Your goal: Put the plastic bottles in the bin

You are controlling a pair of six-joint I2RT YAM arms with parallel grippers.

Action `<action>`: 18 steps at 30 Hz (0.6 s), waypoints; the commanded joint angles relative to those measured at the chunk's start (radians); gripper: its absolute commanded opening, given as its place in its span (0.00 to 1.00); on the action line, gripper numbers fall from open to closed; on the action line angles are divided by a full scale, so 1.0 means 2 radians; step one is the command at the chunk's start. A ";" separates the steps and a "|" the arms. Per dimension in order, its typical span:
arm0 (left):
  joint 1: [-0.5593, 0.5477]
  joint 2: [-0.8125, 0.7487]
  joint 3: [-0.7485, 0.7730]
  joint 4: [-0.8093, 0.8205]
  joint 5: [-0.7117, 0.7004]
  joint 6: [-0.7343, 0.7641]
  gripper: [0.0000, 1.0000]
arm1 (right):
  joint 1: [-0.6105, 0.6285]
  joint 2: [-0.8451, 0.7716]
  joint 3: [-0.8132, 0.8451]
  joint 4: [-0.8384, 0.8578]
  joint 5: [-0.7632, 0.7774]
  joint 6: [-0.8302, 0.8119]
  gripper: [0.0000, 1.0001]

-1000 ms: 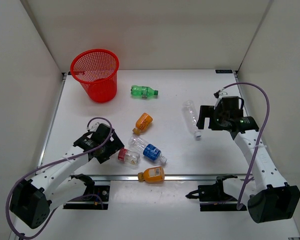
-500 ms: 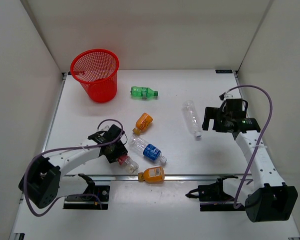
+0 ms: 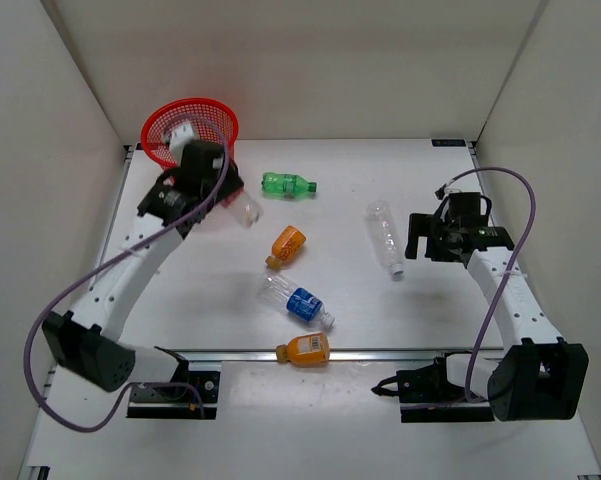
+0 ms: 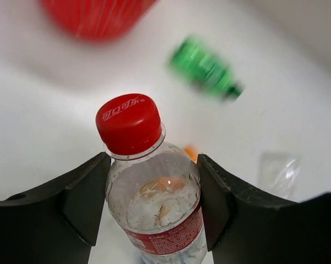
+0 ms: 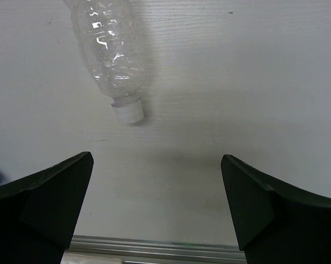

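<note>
My left gripper [image 3: 230, 198] is shut on the clear red-labelled bottle [image 3: 246, 211], held in the air just right of the red mesh bin [image 3: 158, 131]. In the left wrist view both fingers press the bottle [image 4: 157, 212] below its red cap, with the blurred bin [image 4: 93, 16] beyond. A green bottle [image 3: 285, 183], an orange bottle [image 3: 287, 245], a blue-labelled bottle [image 3: 297, 300] and a second orange bottle [image 3: 305, 349] lie on the table. My right gripper [image 3: 418, 238] is open beside the plain clear bottle [image 3: 383, 235], whose white cap end [image 5: 128, 111] lies ahead of the fingers.
White walls enclose the table on three sides. A metal rail [image 3: 400, 352] runs along the near edge, with the second orange bottle lying against it. The green bottle [image 4: 204, 69] shows blurred to the right of the bin.
My left gripper closed on the red-labelled bottle near the front rail, lifted it and swung it to the back left beside the bin. The right arm barely moved.
</note>
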 commanded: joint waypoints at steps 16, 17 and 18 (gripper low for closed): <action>0.174 0.427 0.503 0.156 -0.096 0.171 0.62 | -0.010 0.050 0.026 0.059 -0.007 -0.034 1.00; 0.174 0.434 0.533 0.142 -0.092 0.170 0.68 | -0.012 0.055 0.031 0.062 -0.007 -0.036 0.99; 0.169 0.445 0.559 0.117 -0.095 0.181 0.79 | -0.004 0.057 0.032 0.060 -0.008 -0.041 1.00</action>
